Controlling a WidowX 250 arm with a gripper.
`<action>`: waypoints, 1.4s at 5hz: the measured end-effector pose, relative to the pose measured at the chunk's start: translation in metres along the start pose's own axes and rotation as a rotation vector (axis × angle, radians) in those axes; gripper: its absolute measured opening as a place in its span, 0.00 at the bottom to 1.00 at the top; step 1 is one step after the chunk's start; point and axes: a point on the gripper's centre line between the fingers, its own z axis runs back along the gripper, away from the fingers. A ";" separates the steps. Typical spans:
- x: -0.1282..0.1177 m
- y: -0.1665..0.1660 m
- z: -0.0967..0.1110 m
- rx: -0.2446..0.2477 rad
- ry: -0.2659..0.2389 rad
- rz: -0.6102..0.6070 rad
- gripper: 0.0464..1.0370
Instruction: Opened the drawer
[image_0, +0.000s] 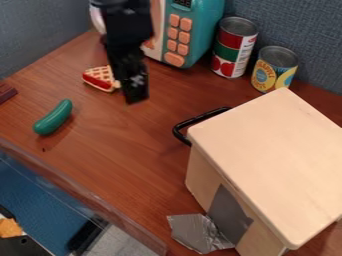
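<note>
My black gripper (135, 92) hangs over the table in the upper middle-left of the camera view, left of the wooden drawer box and apart from it. Whether its fingers are apart cannot be made out. The light wooden box (267, 155) stands at the right, its flat top toward the camera. A black handle (199, 120) sticks out from the box's upper-left side, with the gripper up and to the left of it. The drawer's front is hidden beneath the box top.
Left of the box lie a green cucumber (53, 117) and a toy pie slice (100, 78). A teal toy microwave (194, 35) and two cans (233, 47) stand at the back. Silver tape (196, 232) sticks out by the box's lower side.
</note>
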 end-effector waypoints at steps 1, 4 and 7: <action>0.023 -0.005 -0.015 -0.005 -0.004 0.025 0.96; 0.053 -0.012 -0.053 0.006 -0.004 0.049 0.96; 0.056 -0.013 -0.091 -0.015 0.036 0.045 0.92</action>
